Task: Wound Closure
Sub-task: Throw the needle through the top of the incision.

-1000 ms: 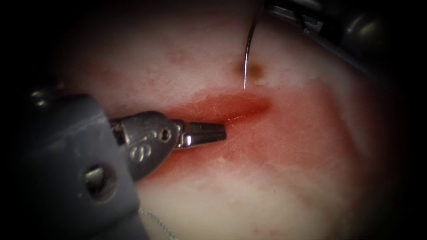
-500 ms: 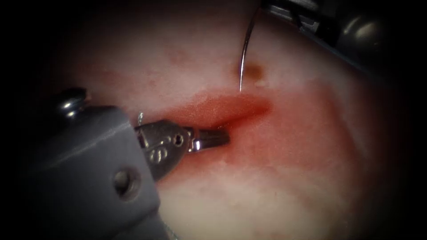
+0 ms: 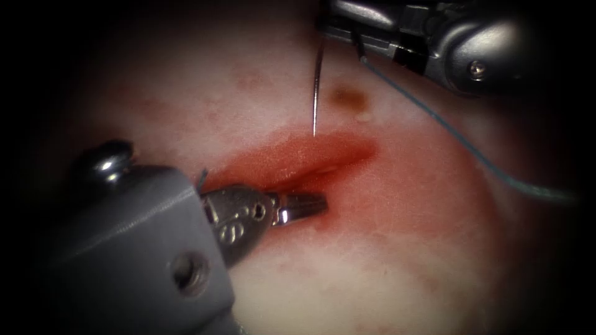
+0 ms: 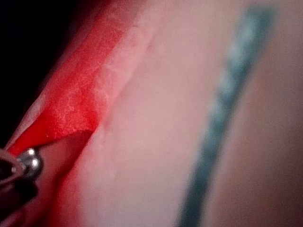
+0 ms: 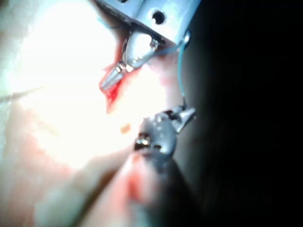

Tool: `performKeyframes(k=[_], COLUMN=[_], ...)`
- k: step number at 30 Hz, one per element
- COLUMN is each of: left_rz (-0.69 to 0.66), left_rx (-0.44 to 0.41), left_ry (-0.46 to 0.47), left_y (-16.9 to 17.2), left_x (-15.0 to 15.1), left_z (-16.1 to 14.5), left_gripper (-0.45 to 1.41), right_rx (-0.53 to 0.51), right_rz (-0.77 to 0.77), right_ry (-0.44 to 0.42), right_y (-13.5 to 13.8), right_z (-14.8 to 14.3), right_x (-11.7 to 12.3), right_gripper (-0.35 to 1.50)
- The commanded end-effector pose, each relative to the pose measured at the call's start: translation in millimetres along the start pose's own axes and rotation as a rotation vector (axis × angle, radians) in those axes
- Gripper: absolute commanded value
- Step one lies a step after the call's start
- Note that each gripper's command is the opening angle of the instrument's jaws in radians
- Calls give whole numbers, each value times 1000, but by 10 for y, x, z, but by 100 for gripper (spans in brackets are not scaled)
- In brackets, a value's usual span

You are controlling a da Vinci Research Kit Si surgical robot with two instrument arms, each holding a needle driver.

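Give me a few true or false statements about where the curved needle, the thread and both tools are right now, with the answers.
1. The right arm's tool holds the curved steel needle. True.
2. The needle's tip is buried in the pale pork tissue. False: it hangs free above the red cut.
3. The left arm's tool holds the needle. False: its shut jaws sit at the cut's lower edge.
4. Blue-green thread trails right from the right tool. True.

Lit brightly at centre, fading to black vignette at edges. Glare on tissue [image 5: 61, 80] washed white in right wrist view. Thread [image 4: 222, 118] blurred in left wrist view.
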Motion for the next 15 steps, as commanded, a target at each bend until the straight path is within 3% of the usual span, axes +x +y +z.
performKeyframes(k=[1, 8, 15], left_rz=[0, -15, -22], left_rx=[-6, -6, -8], left_ry=[-3, -3, -3], left_y=[9, 10, 10], left_x=[-8, -10, -11], left_z=[3, 3, 2], left_gripper=[-45, -45, -45], right_rx=[-6, 26, 65], right_rz=[-5, -28, -46], right_ry=[8, 35, 121], right_y=[12, 8, 0], right_z=[12, 15, 30], right_x=[0, 0, 5], right_gripper=[-20, -16, -10])
